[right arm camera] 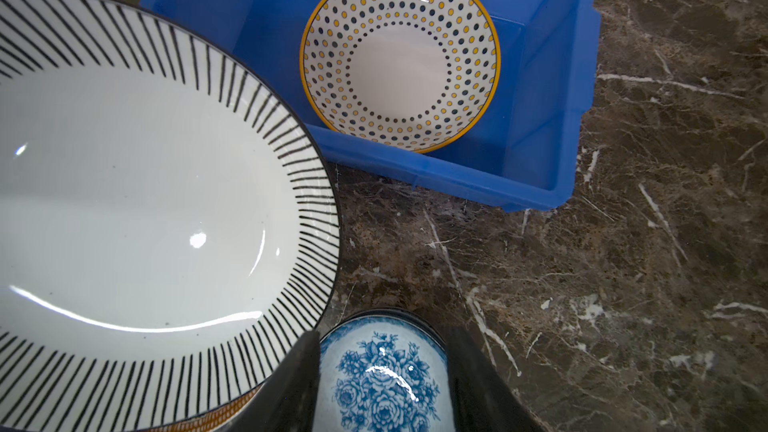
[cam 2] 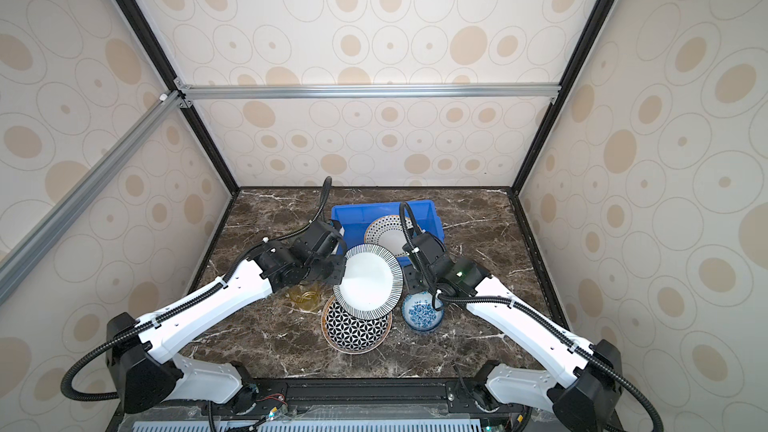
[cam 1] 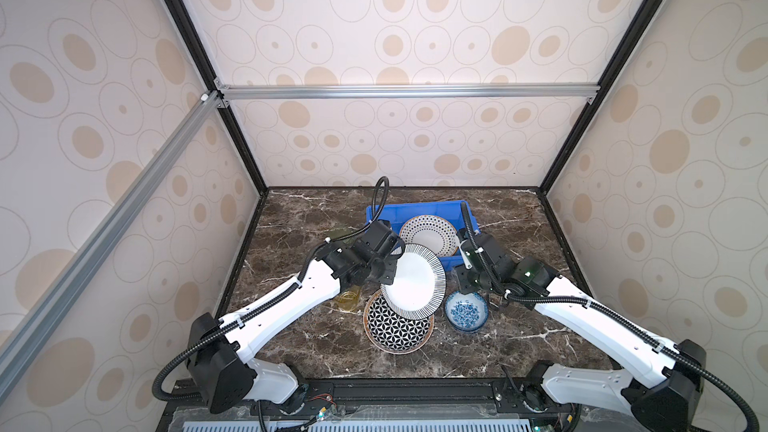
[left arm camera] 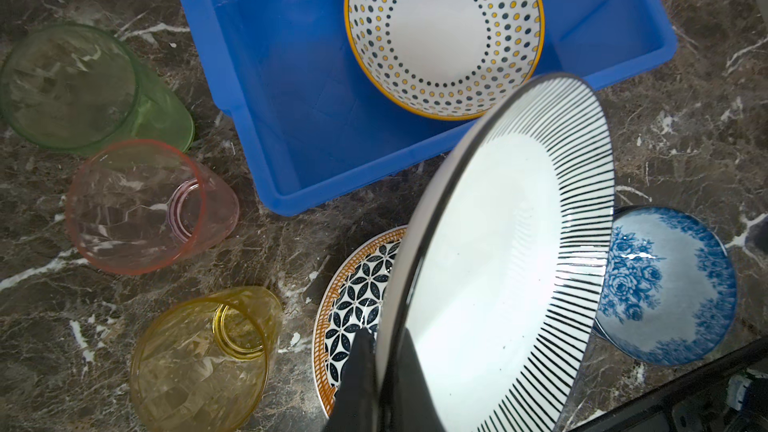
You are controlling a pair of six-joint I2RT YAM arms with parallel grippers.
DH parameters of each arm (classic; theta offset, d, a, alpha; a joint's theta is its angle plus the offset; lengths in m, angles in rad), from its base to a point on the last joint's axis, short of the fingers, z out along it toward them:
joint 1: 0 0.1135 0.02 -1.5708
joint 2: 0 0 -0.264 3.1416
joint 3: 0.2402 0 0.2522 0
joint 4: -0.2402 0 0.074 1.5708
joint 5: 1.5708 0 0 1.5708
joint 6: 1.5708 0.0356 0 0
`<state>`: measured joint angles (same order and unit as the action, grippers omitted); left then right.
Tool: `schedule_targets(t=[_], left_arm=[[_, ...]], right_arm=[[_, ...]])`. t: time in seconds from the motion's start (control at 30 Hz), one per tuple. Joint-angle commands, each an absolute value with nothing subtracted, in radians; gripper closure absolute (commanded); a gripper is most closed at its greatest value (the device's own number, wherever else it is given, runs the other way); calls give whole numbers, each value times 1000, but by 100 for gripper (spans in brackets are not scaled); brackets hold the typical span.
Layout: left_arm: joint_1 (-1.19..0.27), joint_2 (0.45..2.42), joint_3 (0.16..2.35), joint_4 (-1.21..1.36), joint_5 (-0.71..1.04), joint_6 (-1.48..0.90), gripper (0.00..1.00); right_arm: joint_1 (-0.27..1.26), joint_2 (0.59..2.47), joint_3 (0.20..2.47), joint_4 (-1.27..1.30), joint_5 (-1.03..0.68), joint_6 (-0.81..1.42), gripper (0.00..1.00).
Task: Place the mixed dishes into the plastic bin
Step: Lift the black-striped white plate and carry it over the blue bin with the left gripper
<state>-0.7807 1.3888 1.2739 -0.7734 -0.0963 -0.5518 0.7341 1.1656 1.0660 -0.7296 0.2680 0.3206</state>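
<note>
One black-and-white geometric plate [cam 1: 395, 328] lies flat on the marble tabletop [cam 1: 316, 351], nearest the arm bases, at 6 o'clock of the dish cluster in both top views. Blue-floral bowl [cam 1: 465, 311] stands just beside it at its 3 o'clock. Right gripper [right arm camera: 380, 332] hangs over that bowl's far rim, fingers [right arm camera: 303, 367] spread, gripping nothing; the bowl shows between them in the right wrist view.

Yellow cup [cam 1: 348, 299] at the geometric plate's 10 o'clock, partly under the left arm. Left wrist view gives three cups in a row, mouths up: yellow, then pink cup [left arm camera: 141, 205], then green cup [left arm camera: 83, 85], the green one closest to the bin.

Striped plate [cam 1: 415, 280] is off the table, tilted, overlapping the geometric plate's far edge. Left gripper [left arm camera: 382, 338] pinches its rim at 9 o'clock, fingers pressed on either face.

Plastic bin [cam 1: 382, 211] at 12 o'clock, farthest out. Dotted plate [cam 1: 430, 234] is inside it, in the right half, near rim against the bin's near wall.
</note>
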Motion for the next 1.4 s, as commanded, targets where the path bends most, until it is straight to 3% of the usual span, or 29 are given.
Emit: schedule_targets(t=[0.0,0.67,1.37], left_arm=[[-761,1380,1371,-660,-93,-534,100],[-611,1555,1540,-509,37,-477,100],[-537,1893,1793,-419,119,-477,100]], right_arm=[[734,1139,1084,-737,328,325,44],[565,1071,1030,-663,302,345,39],[451,1124,1056,-637,259,300,39]])
